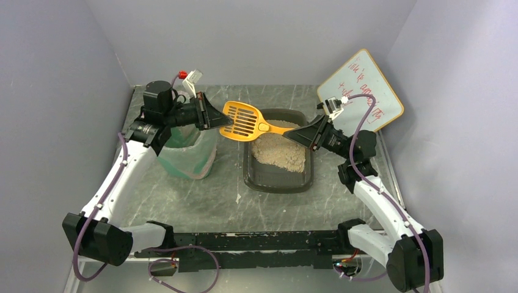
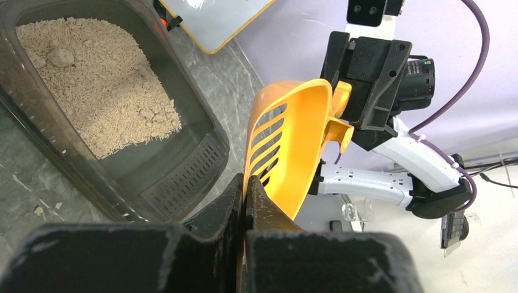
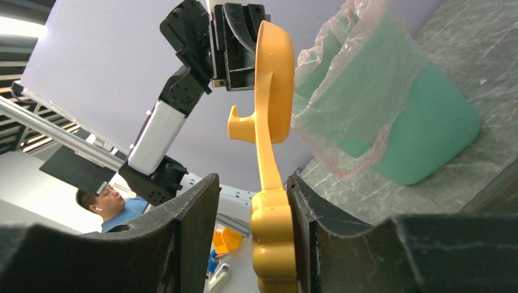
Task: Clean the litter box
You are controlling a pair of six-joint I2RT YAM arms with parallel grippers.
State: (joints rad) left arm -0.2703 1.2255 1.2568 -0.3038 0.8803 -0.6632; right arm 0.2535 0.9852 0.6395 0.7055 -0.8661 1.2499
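Step looks like a regrip of the orange scoop (image 1: 244,120) between the arms. It hangs empty over the far-left corner of the litter box (image 1: 278,183). Left end effector (image 2: 245,192) is pinched tight on the scoop's front rim. Right end effector (image 3: 253,178) straddles the handle, part-open, with a gap on one side. Litter box sits mid-bench, clumps in the litter. Next move likely needs one firm hold before the other lets go. Green bagged bin (image 1: 189,152) is left of the box, whiteboard (image 1: 360,91) far-right of it. Grey marbled bench (image 1: 183,201), lilac walls.

Both arms reach inward with their grippers facing each other. The left gripper (image 1: 220,118) is pinched tight on the scoop (image 1: 243,119) rim. The right gripper (image 1: 293,135) has its jaws apart, with the handle between them, against one finger.
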